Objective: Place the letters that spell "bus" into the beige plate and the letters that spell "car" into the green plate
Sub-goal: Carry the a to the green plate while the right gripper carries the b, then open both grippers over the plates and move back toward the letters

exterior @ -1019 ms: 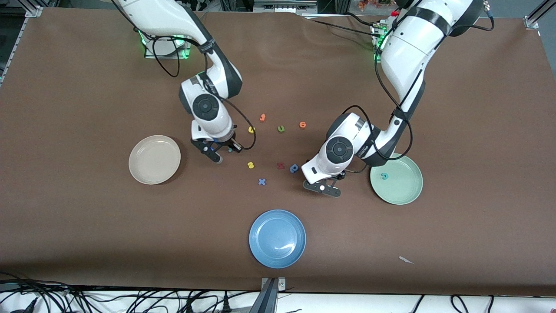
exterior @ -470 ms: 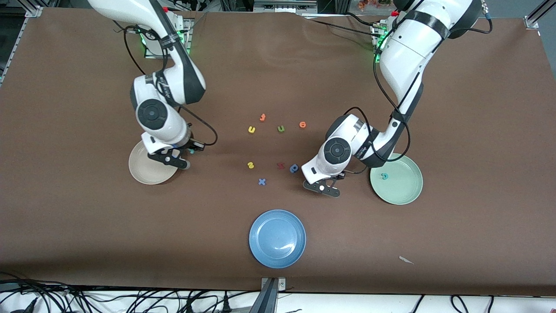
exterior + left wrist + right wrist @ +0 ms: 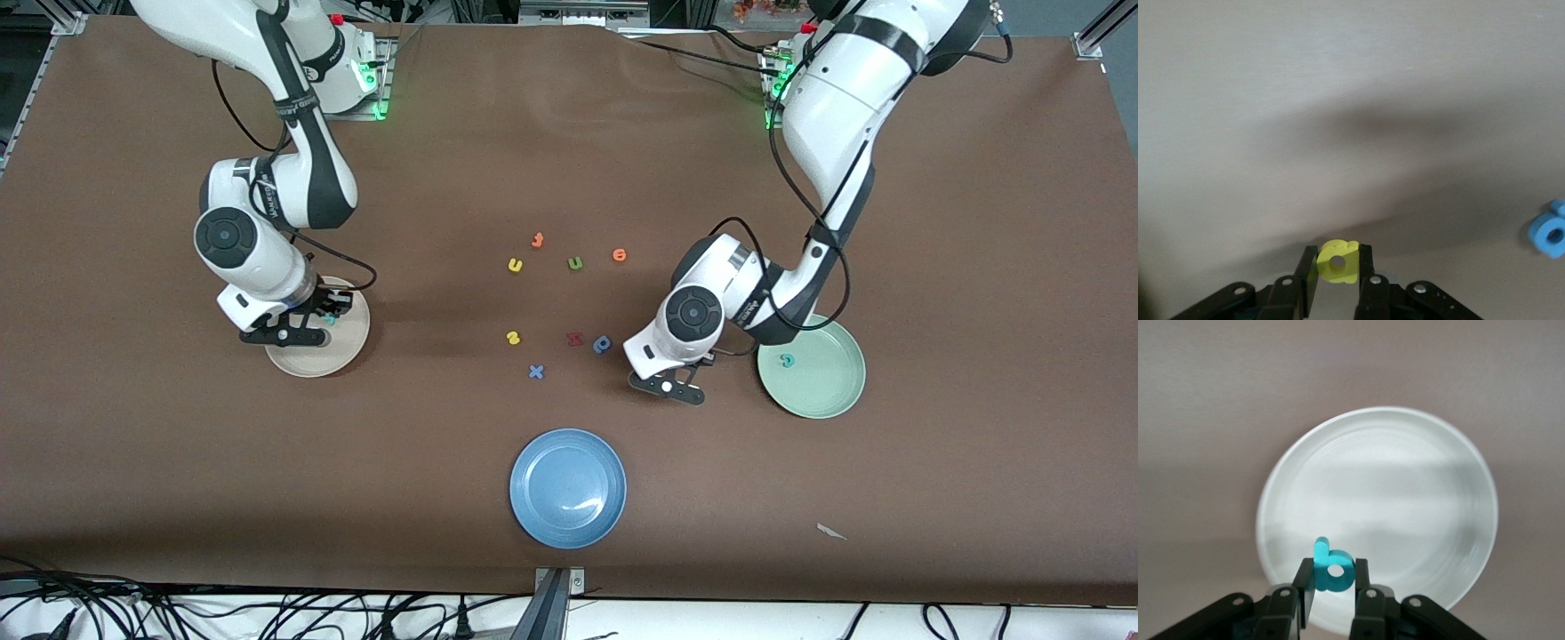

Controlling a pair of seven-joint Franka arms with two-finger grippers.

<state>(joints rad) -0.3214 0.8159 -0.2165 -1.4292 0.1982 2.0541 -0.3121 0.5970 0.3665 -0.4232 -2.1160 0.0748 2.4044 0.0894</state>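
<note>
Both grippers clamped on letters

Right gripper (image 3: 1332,581) pinches the teal b (image 3: 1331,567) over the beige plate (image 3: 1418,453); left gripper (image 3: 1337,273) pinches the yellow a (image 3: 1337,261).

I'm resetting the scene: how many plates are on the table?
3: the beige plate at the right arm's end, the green plate at the left arm's end, the blue plate between them, nearest the front camera. None seems hidden.
</note>
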